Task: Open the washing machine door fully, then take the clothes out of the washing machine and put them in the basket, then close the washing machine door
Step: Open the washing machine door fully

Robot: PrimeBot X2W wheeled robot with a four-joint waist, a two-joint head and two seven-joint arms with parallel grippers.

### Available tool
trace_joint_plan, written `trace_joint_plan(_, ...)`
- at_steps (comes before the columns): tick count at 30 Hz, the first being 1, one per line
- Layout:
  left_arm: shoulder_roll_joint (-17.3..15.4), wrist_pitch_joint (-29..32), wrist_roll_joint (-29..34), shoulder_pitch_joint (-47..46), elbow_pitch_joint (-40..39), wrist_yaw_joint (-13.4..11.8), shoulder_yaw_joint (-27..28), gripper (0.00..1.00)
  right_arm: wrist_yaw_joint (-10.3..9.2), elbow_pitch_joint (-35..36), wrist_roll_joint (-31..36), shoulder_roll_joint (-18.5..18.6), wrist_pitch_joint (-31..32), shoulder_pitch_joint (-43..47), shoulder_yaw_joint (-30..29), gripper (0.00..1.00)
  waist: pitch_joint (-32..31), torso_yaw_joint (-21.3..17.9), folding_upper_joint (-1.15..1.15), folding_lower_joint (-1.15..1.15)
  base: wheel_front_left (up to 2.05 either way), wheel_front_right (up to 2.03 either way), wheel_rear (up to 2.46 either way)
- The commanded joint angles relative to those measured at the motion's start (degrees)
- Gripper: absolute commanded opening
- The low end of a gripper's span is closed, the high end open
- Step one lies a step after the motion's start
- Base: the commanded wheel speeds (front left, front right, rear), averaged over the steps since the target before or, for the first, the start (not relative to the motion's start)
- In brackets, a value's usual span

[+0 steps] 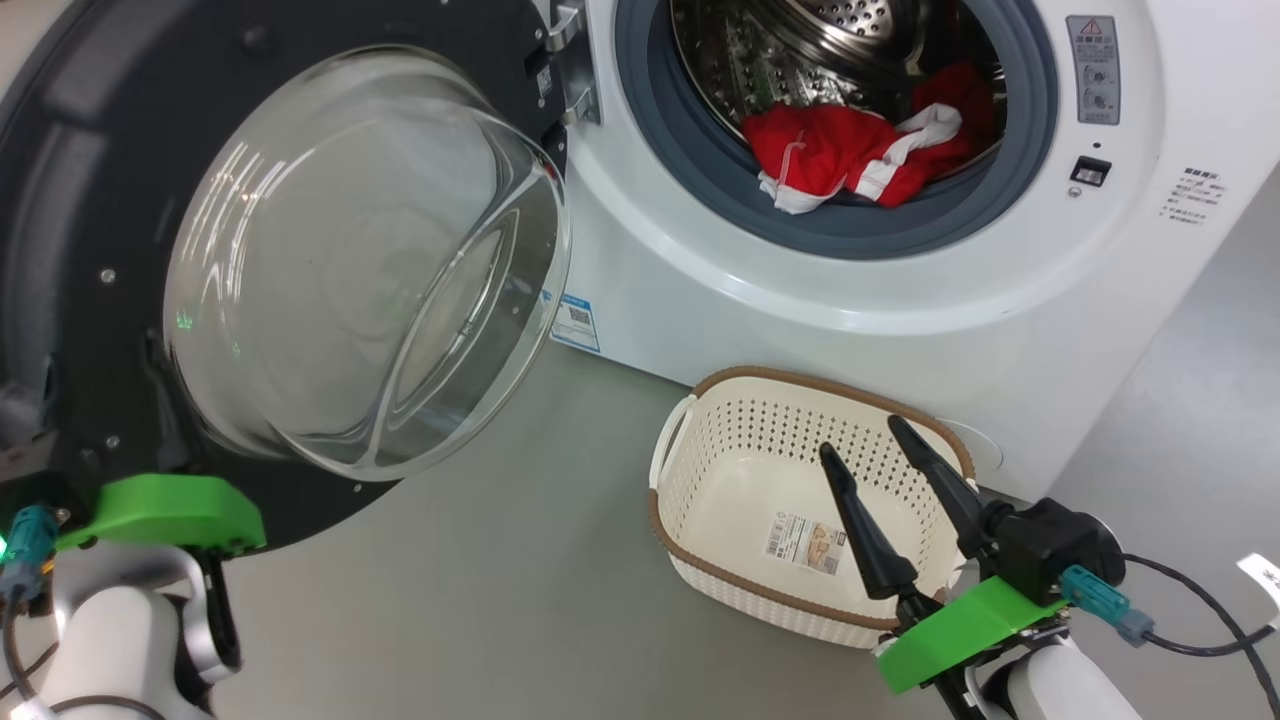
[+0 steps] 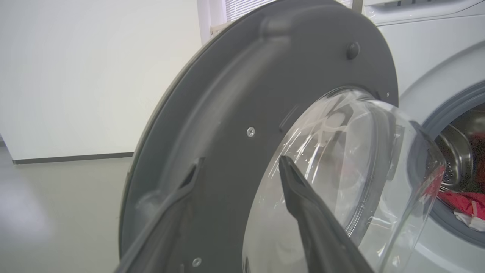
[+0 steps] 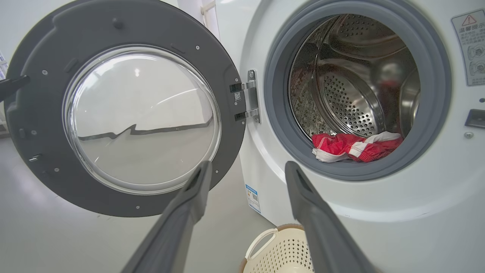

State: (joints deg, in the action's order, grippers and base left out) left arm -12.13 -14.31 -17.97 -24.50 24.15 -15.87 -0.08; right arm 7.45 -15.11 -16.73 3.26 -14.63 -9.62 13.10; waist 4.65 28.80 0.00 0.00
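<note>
Door stands swung wide, so step one looks done to me. The left end effector is spread, fingers just beside the door's dark inner face, pinching nothing. The right end effector is spread too, hovering over the basket (parked on the floor against the washing machine). The red clothes lie low in the machine's mouth. Next up, I'd say: reach in and pinch that cloth.
</note>
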Motion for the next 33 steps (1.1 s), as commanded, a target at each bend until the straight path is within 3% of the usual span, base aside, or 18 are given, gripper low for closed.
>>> trace_joint_plan(1,-1.5,-0.7,1.0,-0.6,-3.7,-0.5,1.4,1.0,0.03,2.0,-0.5,-0.4,-0.4,0.1,0.0,1.0,-1.0,-0.2,0.0,0.0,0.0,0.0,0.0)
trace_joint_plan(7,-0.1,-0.1,-0.6,1.8,-9.4,1.2,0.5,1.0,0.03,2.9,-1.1,-0.4,-0.4,0.9,-1.7,1.0,-2.0,-2.6,0.0,0.0,0.0,0.0,0.0)
trace_joint_plan(17,1.6,1.0,-4.0,5.5,-19.6,8.2,-4.5,1.0,0.03,4.2,0.9,-0.4,-0.4,1.1,-8.8,1.0,-2.8,-9.6,0.0,0.0,0.0,0.0,0.0)
trace_joint_plan(29,1.3,1.6,-6.9,11.3,-19.4,12.7,-6.9,1.0,0.03,5.0,2.3,-0.4,-0.4,1.8,-10.5,1.0,-2.5,-20.5,0.0,0.0,0.0,0.0,0.0)
trace_joint_plan(33,0.9,1.4,-6.2,12.5,-18.9,12.6,-7.4,1.0,0.03,5.2,2.6,-0.4,-0.4,1.8,-10.7,1.0,-2.4,-23.8,0.0,0.0,0.0,0.0,0.0)
